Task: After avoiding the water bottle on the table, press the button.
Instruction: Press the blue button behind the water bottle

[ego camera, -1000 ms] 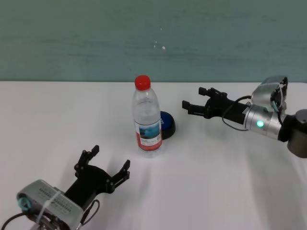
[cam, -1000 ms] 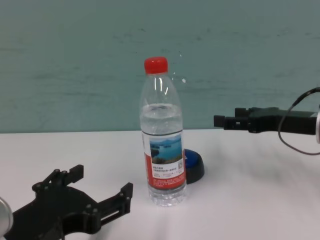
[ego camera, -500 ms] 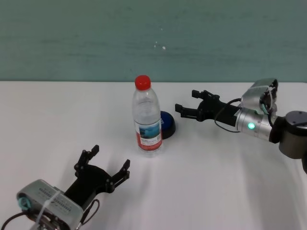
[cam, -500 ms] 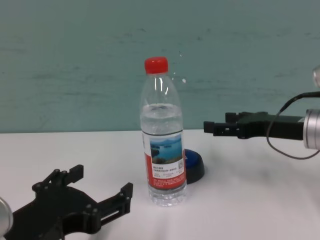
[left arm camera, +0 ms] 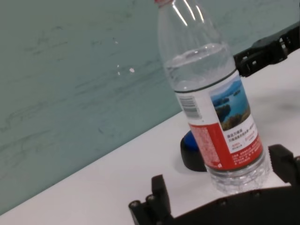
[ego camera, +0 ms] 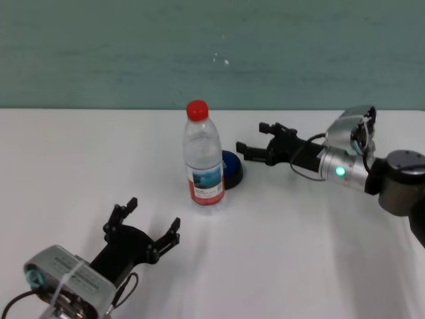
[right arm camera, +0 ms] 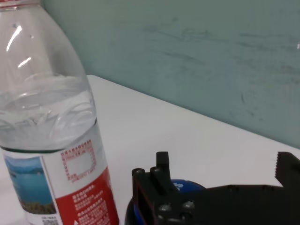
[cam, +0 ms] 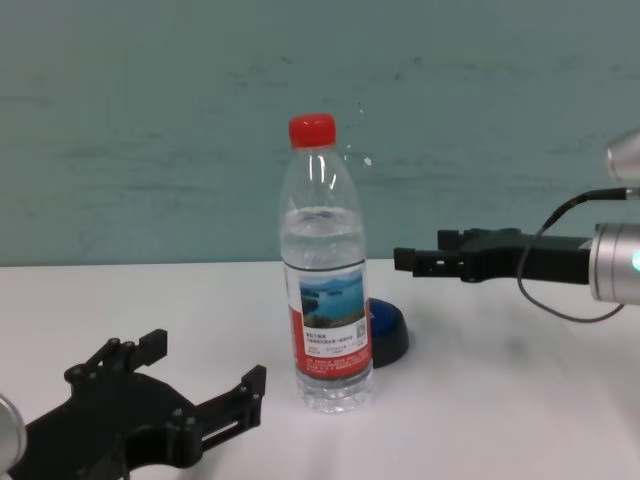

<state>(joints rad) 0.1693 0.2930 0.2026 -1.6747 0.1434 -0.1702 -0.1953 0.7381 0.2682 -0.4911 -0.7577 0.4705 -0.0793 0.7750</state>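
**Right gripper closes in on the button from behind the bottle**

The right gripper [ego camera: 253, 147] hangs in the air above the table [ego camera: 299, 232], just beside the button [ego camera: 232, 165] on its far right side, fingers spread apart and holding nothing. The bottle [ego camera: 204, 159] stands upright near the middle of the table, red cap on, and the button sits right behind it, touching or nearly touching its base (the head view cannot settle which). In the chest view the gripper is clearly higher than the button's blue dome and off to its right, with a gap between its tips and the bottle.

So the go-around looks mostly done: the arm has the far-side line, with the bottle not between it and the button. What's left, by my reading, is the press itself. That calls for a short slide over the dome and then a drop straight down, keeping the tips off the bottle's shoulder, because a tall light bottle standing this close would tip at a nudge.

The left gripper [ego camera: 142, 230] sits parked low at the near left of the table, fingers wide open, well clear of the action.
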